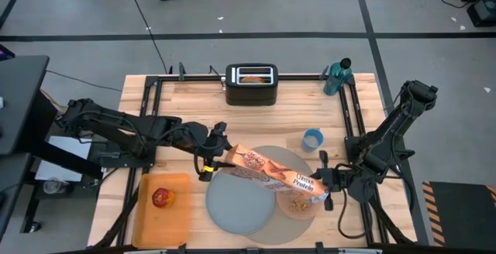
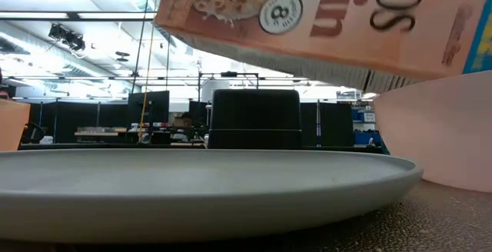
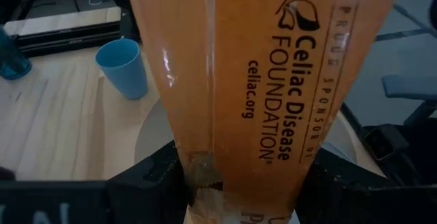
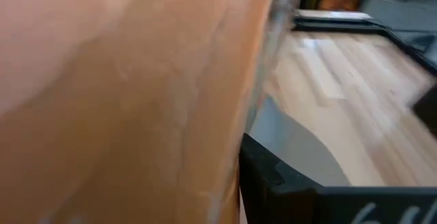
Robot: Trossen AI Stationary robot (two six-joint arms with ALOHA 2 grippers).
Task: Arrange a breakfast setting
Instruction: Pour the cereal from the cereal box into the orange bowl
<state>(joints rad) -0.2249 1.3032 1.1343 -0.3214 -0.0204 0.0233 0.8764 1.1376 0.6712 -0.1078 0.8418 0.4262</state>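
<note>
An orange cereal box point(image 1: 271, 173) hangs slanted over the round grey-tan placemat point(image 1: 283, 155), between my two grippers. My left gripper point(image 1: 211, 163) is shut on its left end. My right gripper point(image 1: 328, 186) is at its right end, above the pink bowl point(image 1: 298, 206), which holds brown cereal pieces point(image 1: 294, 204). The grey plate point(image 1: 239, 204) lies on the mat left of the bowl. The red apple point(image 1: 161, 198) rests on the orange board. A bagel half point(image 1: 251, 77) sticks out of the toaster's slot. The spoon is out of view. My left gripper pinches the box's sealed end point(image 3: 235, 183) between its two fingers point(image 3: 153, 176), coming level from the table's left. The box is lifted clear and reaches away from the fingers toward the bowl. My right gripper is shut on the box's other end point(image 4: 205, 135), coming from the table's right. One finger point(image 4: 273, 176) shows beside the box; the box hides the other. This end point(image 1: 316, 192) hangs over the bowl.
The black toaster point(image 1: 251, 85) stands at the far edge. A blue cup point(image 1: 312, 139) stands beyond the mat on the right, and a teal bottle point(image 1: 337, 76) at the far right corner. The orange board point(image 1: 163, 207) lies at the near left.
</note>
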